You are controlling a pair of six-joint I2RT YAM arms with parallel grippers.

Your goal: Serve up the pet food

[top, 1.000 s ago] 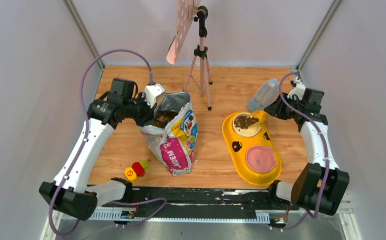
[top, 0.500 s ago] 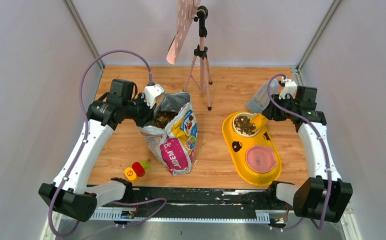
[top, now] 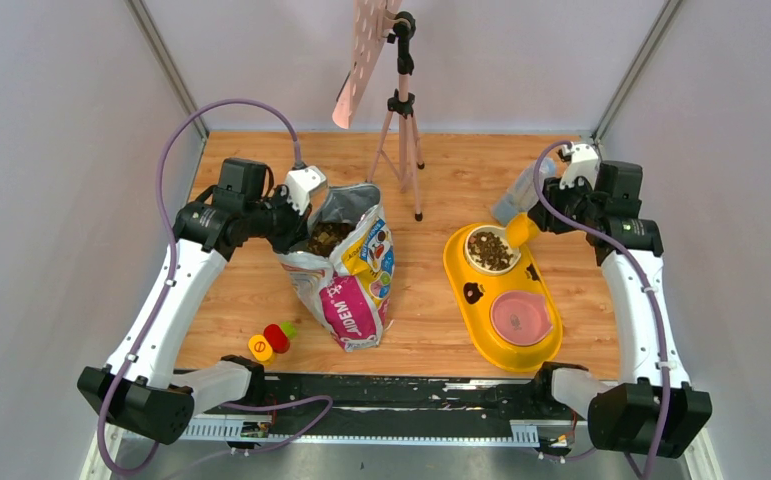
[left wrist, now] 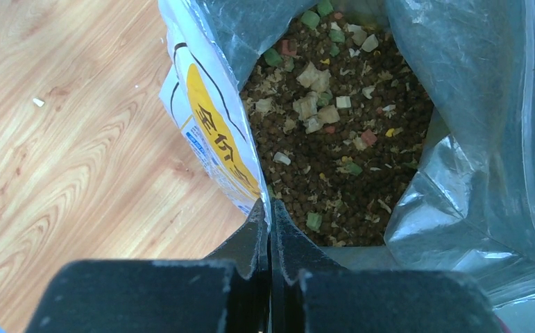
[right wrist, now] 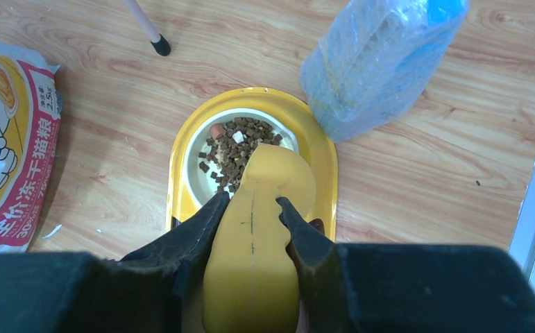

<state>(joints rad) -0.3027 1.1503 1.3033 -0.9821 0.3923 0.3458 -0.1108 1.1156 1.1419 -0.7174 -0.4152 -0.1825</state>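
Note:
Dark-brown pet food kibble [left wrist: 334, 159] fills the open printed bag [top: 346, 275], which stands left of centre. My left gripper [left wrist: 270, 208] is shut on the bag's rim [left wrist: 212, 118] and holds the mouth open. My right gripper [right wrist: 250, 205] is shut on the yellow scoop [right wrist: 257, 236], which hangs tipped over the white bowl [right wrist: 198, 149] in the yellow feeder [top: 506, 290]. A heap of kibble [right wrist: 233, 149] lies in that bowl; it also shows in the top view [top: 489, 250]. The scoop's inside is hidden.
A pink bowl [top: 519, 318] sits in the feeder's near half. A clear plastic bag [right wrist: 382, 59] lies behind the feeder. A pink tripod [top: 401, 120] stands at the back centre. Small red, yellow and green bits [top: 271, 340] lie near the left arm's base.
My right gripper has risen and turned the scoop down over the white bowl. The kibble now lies in the bowl. The left arm has not moved.

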